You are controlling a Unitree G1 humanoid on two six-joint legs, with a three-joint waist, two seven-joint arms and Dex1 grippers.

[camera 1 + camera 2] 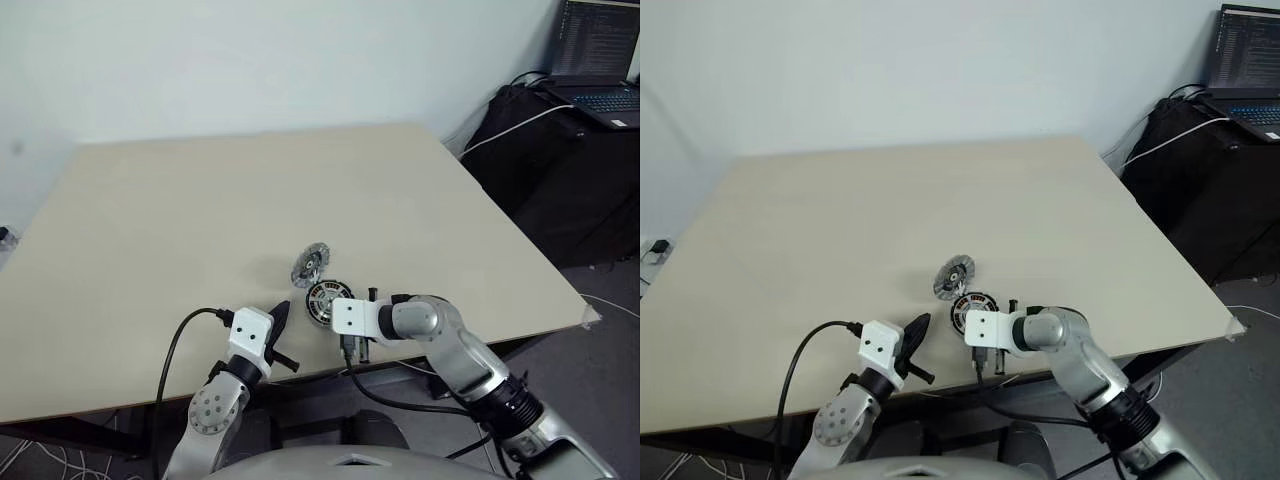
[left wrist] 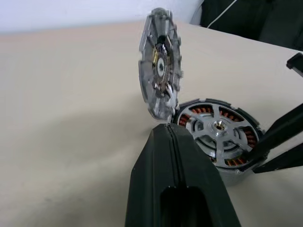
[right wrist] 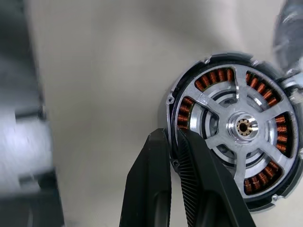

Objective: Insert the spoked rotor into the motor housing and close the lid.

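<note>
While the rotor is seated in the housing, its rim is pinched by the nearly closed right gripper; the lid, propped upright against it, could be toppled by the closed, empty left gripper.

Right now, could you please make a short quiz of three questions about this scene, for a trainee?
1. True or false: the spoked rotor already sits inside the motor housing.
2. How does the lid stand? A) flat on the table B) upright on its edge beside the housing C) closed on the housing
3. What does the right gripper pinch?

Key: 1 true, the spokes lie over the copper windings. 2 B. 3 The housing's dark rim, between its two fingers. The left gripper is shut and holds nothing.
</note>
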